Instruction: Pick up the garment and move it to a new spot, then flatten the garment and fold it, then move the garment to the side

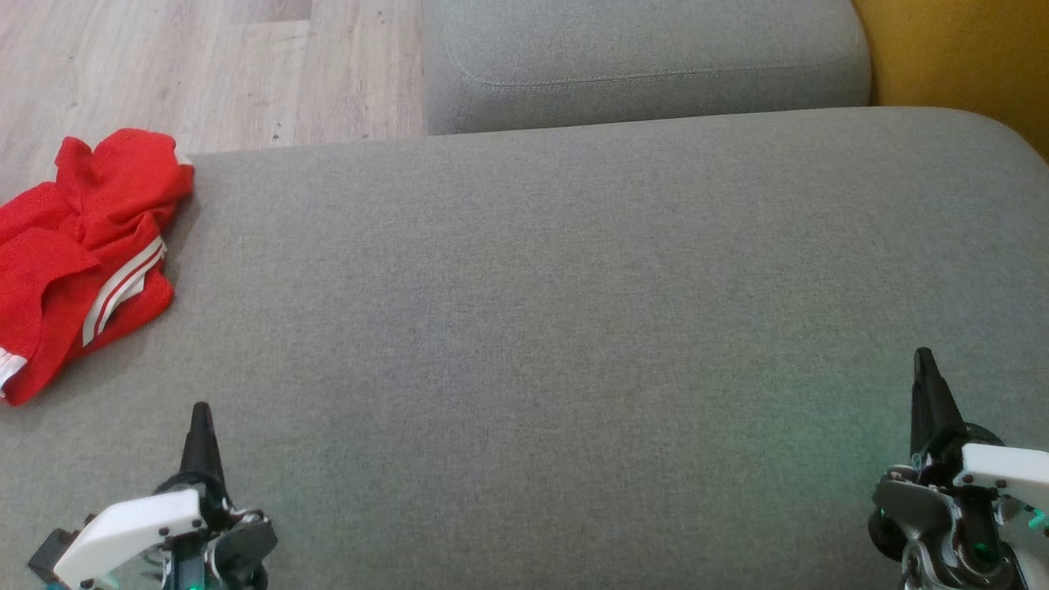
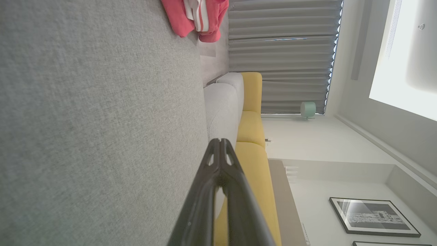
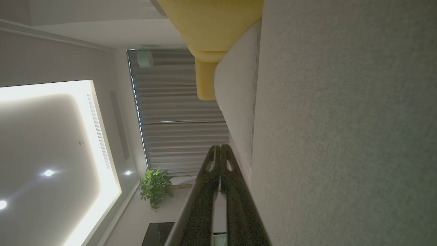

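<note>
Garment (image 1: 78, 254) not picked up yet; both arms sit low at rest, likely the start pose. Near edge of sofa seat (image 1: 533, 328): left jaws by the near-left corner, right jaws by the near-right corner, both closed and empty, tips pointing at the far edge. Red crumpled garment lies on the left edge toward the far-left corner, beyond and left of left jaws, not touching; well apart from right jaws. Farther: back cushion (image 1: 647, 65), wood floor (image 1: 205, 74).
</note>
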